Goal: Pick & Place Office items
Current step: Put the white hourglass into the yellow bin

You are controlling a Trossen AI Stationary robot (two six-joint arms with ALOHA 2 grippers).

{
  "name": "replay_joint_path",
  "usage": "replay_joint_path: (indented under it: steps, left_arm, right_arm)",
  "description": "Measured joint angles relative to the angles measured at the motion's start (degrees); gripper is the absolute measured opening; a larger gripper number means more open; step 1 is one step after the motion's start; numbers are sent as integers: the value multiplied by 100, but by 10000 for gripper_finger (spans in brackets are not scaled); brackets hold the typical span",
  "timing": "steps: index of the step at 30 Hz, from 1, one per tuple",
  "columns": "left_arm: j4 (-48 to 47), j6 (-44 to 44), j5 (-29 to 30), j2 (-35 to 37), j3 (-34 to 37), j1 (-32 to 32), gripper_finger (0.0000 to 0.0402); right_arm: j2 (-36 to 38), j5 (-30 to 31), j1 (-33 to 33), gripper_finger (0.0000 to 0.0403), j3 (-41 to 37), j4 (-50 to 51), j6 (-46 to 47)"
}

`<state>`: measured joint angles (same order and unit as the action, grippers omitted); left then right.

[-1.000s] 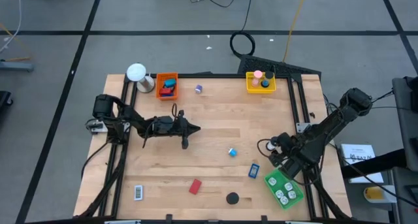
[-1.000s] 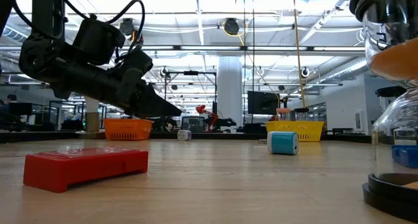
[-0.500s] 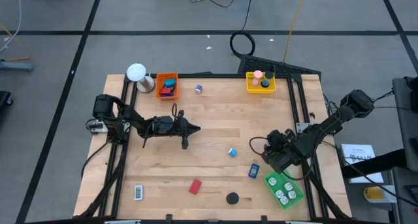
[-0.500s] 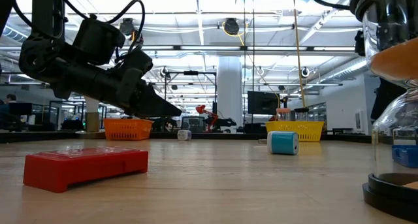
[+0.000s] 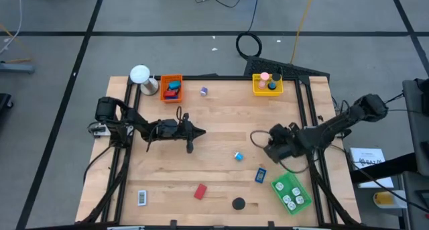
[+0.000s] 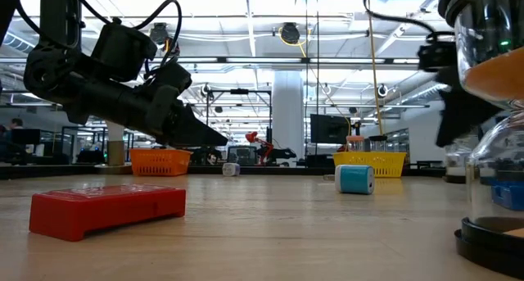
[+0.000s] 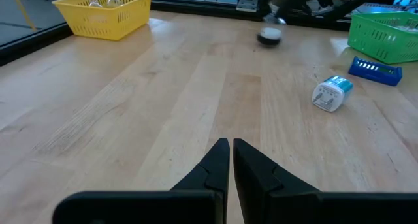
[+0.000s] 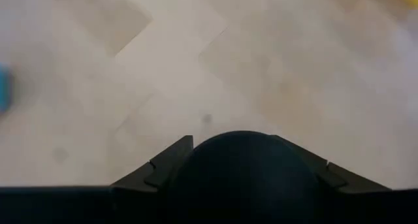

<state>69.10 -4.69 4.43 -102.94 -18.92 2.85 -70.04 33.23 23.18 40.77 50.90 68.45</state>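
Reached best from the right end effector, grip state untellable, with the small light-blue plug adapter just left; closed left end effector lay farther left.

We see bare wood across the table middle — open passage between the 2 arms. The left gripper blocks its left part, the right gripper the right; a blue plug adapter lies between them.
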Motion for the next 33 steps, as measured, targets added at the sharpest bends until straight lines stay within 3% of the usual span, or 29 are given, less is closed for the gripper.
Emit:
replay_joint_path:
  steps: [6,12,18,23,33]
  left_arm:
    - [0,4,0,0,-2,0,21]
    - [-4,31,0,0,-2,0,21]
    - [-4,33,0,0,-2,0,21]
    - [-4,50,1,0,-2,0,21]
    - [-40,48,2,0,-2,0,21]
  right_arm:
    - [577,90,-1842,182,0,-655,-2041]
    - [1113,-728,-3791,184,5,-2127,-4071]
    - [966,-1507,-5449,182,8,-3060,-5020]
    - [597,-1694,-6180,187,288,-3137,-5408]
    - [-181,-1703,-6809,183,907,-3333,-5787]
